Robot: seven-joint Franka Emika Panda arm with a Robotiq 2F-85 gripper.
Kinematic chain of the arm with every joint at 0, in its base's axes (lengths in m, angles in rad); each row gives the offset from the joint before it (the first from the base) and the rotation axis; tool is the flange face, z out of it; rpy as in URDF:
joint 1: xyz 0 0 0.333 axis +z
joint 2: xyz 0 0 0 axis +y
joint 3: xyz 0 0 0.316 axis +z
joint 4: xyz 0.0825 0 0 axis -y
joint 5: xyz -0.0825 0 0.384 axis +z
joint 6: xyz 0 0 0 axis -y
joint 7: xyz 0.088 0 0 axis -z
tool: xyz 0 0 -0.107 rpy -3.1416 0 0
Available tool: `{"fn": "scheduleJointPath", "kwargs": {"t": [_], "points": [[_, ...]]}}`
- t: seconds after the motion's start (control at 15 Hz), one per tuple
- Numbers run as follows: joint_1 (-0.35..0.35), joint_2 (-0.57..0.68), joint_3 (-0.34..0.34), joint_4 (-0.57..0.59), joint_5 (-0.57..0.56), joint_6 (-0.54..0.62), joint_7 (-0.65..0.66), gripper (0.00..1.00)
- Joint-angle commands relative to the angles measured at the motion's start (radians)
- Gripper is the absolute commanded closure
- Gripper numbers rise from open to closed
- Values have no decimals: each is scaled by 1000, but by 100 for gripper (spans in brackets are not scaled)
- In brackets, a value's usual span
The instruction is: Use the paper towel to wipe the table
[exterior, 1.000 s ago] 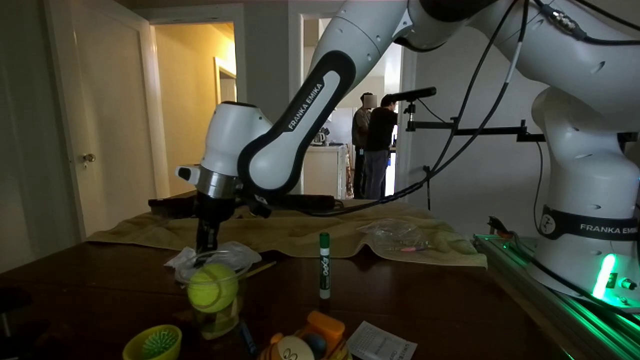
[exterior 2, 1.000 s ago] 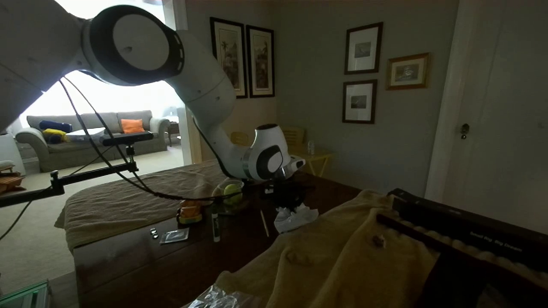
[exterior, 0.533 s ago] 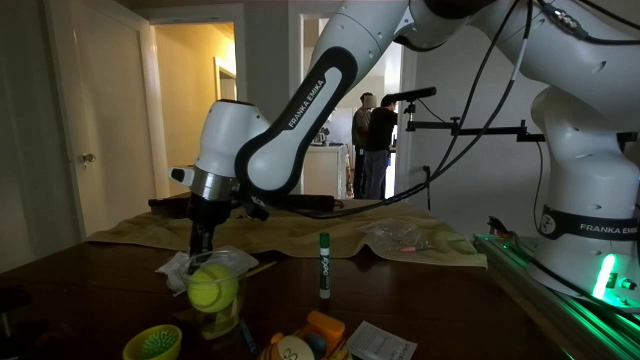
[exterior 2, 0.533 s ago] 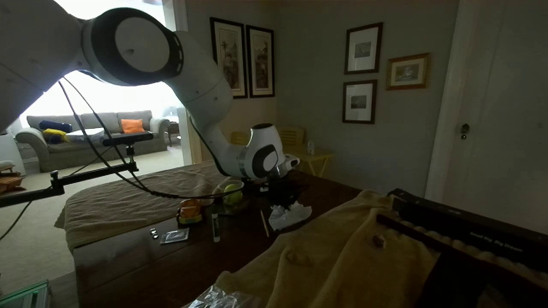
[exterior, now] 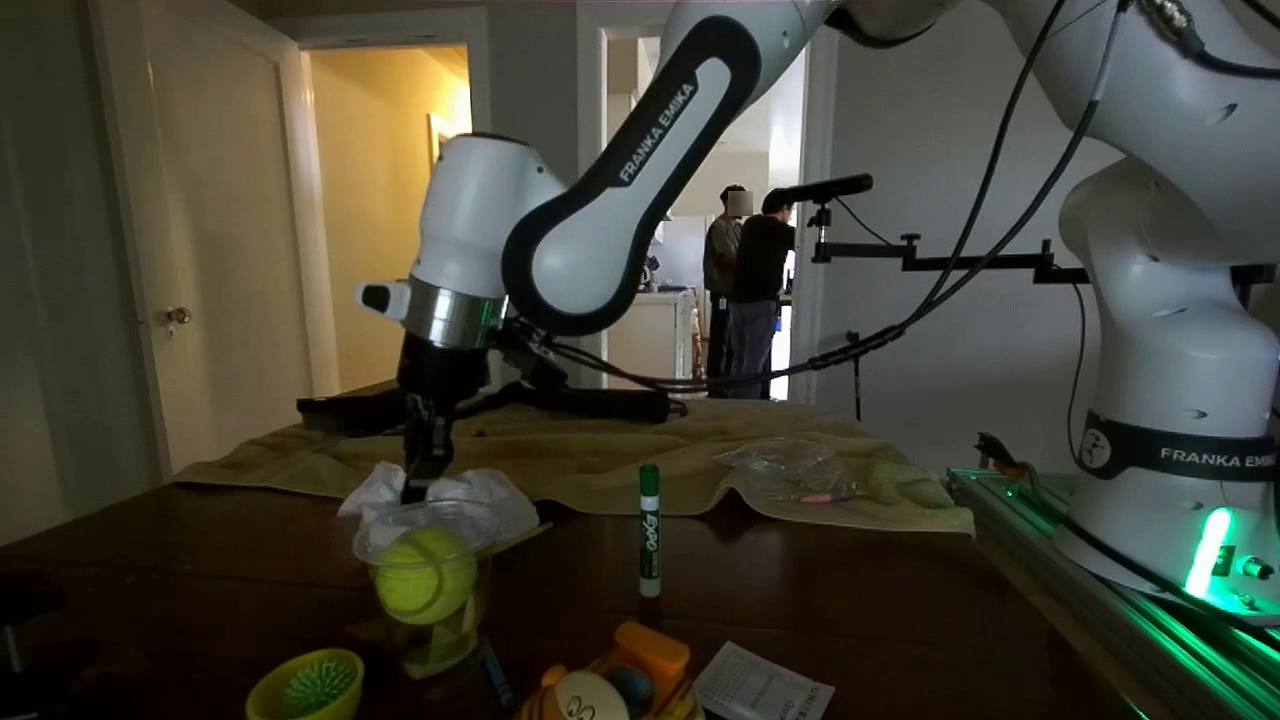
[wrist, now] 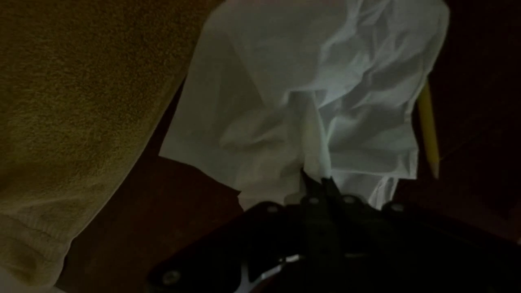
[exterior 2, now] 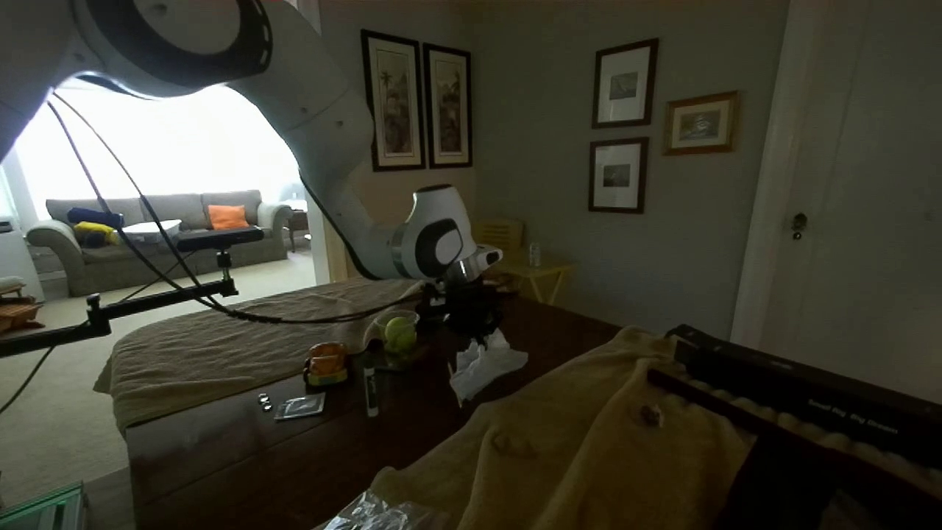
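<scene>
The paper towel is a crumpled white sheet that shows in both exterior views (exterior: 500, 492) (exterior 2: 489, 366) and fills the middle of the wrist view (wrist: 260, 150). My gripper (wrist: 320, 179) is shut on a pinched fold of it. The gripper points down from above, also in the exterior views (exterior: 417, 488) (exterior 2: 482, 340). The towel hangs spread below the fingers. Whether its lower edge touches the table is hard to tell. The table (exterior: 850, 610) is dark brown and slightly glossy. The clear cup hides part of the towel in an exterior view.
A clear cup (exterior: 440, 650) holding a tennis ball (exterior: 425, 575) stands close to the towel. A yellow pencil (wrist: 427, 126) lies beside it. A green-capped marker (exterior: 650, 540) stands upright. A beige cloth (exterior 2: 574, 442) covers one table edge. An orange toy (exterior: 640, 660) and a packet (exterior: 765, 685) lie farther off.
The gripper first moved slightly sideways with the towel, dragging it, then rose and shifted back. The towel is now pulled up higher and reaches over the pencil.
</scene>
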Motion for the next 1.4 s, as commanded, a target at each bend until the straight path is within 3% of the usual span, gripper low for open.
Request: {"fn": "scheduleJointPath", "kwargs": {"t": [0.0, 0.6, 1.0, 1.33], "points": [[10, -194, -11, -167, -57, -29, 37, 100], [-84, -459, 89, -379, 67, -274, -66, 99], [-119, -495, 127, -465, 305, -394, -235, 99], [-136, -483, 102, -492, 319, -470, -246, 99]]}}
